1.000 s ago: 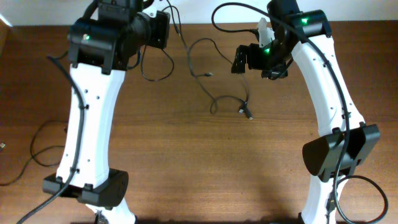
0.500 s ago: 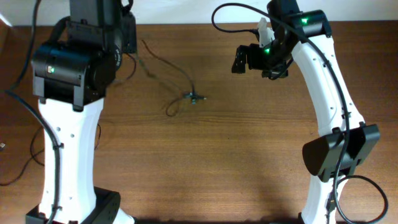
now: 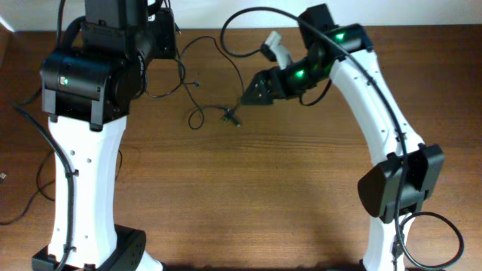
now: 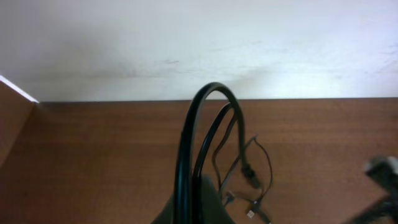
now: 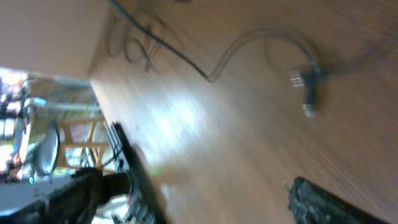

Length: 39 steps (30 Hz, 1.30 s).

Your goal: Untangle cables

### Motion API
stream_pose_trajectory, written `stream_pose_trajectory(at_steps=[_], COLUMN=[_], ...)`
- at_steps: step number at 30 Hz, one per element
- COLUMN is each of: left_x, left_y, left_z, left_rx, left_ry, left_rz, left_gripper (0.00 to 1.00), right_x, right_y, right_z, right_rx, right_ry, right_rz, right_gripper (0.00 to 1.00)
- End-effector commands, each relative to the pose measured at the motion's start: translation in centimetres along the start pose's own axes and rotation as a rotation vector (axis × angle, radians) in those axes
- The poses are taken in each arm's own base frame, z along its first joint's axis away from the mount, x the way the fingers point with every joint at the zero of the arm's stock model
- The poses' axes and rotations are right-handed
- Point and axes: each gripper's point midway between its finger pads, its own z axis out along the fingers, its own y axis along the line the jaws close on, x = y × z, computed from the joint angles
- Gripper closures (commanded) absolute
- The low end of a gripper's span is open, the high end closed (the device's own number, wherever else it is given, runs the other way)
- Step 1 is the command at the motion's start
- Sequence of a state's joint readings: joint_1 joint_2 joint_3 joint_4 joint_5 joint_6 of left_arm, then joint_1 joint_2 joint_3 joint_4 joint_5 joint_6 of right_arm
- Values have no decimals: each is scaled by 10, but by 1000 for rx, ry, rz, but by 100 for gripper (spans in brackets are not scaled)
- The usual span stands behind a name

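Observation:
The cables are thin black cords that run from my left gripper at the back left of the table down to a small cluster of plugs. My left gripper is shut on the cables, and black cords arch up out of its jaws. More cord and plugs lie on the wood beyond it. My right gripper hangs open just right of the plug cluster and does not touch it. In the blurred right wrist view a cord ends in plugs ahead of the open right gripper, with nothing between the fingers.
The brown wooden table ends at a white wall along its back edge. A loose dark cable lies at the left edge beside the left arm's base. The right arm's base stands at the front right.
My left arm pulled the cables left across the table, then held still. My right arm has swung left toward the plug cluster, still open. The cords now lie in slacker loops.

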<state>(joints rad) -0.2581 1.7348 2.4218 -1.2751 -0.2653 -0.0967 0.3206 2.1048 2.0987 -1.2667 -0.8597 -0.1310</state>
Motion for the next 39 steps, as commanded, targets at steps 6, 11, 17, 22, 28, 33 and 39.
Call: stream_pose_trajectory(at_steps=[6, 11, 17, 22, 28, 33, 39], left_x=[-3, -3, -3, -3, -3, -3, -6], left_y=[-1, -1, -1, -1, -1, -1, 24], left_z=[0, 0, 0, 0, 0, 0, -2], left_rx=[12, 12, 12, 12, 12, 12, -133], left_ry=[-8, -8, -9, -9, -9, -9, -25], left_rz=[-29, -29, -29, -29, -29, -29, -30], left_gripper=[100, 100, 100, 100, 100, 100, 100], right_x=[-20, -35, -51, -61, -62, -61, -51], right_y=[40, 47, 35, 45, 47, 31, -28], right_z=[94, 112, 124, 143, 153, 147, 82], right_rx=[-105, -64, 5, -22, 32, 60, 80], right_ry=[-89, -150, -202, -247, -255, -244, -213], right_rz=[-326, -340, -322, -399, -411, -315, -40], right_gripper=[13, 17, 29, 28, 45, 96, 96])
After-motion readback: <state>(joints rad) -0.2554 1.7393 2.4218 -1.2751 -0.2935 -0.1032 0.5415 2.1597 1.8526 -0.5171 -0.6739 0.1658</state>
